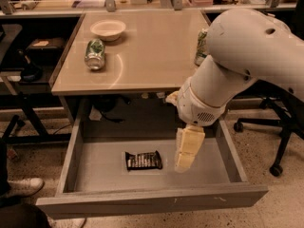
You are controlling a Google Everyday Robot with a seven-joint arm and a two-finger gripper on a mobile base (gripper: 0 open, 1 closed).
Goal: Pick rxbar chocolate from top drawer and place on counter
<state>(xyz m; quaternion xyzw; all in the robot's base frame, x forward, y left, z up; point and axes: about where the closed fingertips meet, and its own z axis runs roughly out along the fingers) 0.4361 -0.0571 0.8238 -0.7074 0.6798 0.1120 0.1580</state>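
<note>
The rxbar chocolate (143,160), a dark flat bar with pale lettering, lies on the floor of the open grey top drawer (85,177), near its middle. My gripper (186,156) hangs down inside the drawer on the white arm (237,56), just right of the bar and apart from it. The beige counter (152,46) is above the drawer.
On the counter lie a tipped green-and-white can (95,54) and a pale bowl (108,29) at the left; another can (202,46) stands at the right, partly behind the arm. A cluttered bench runs along the back. An office chair base (280,141) is at the right.
</note>
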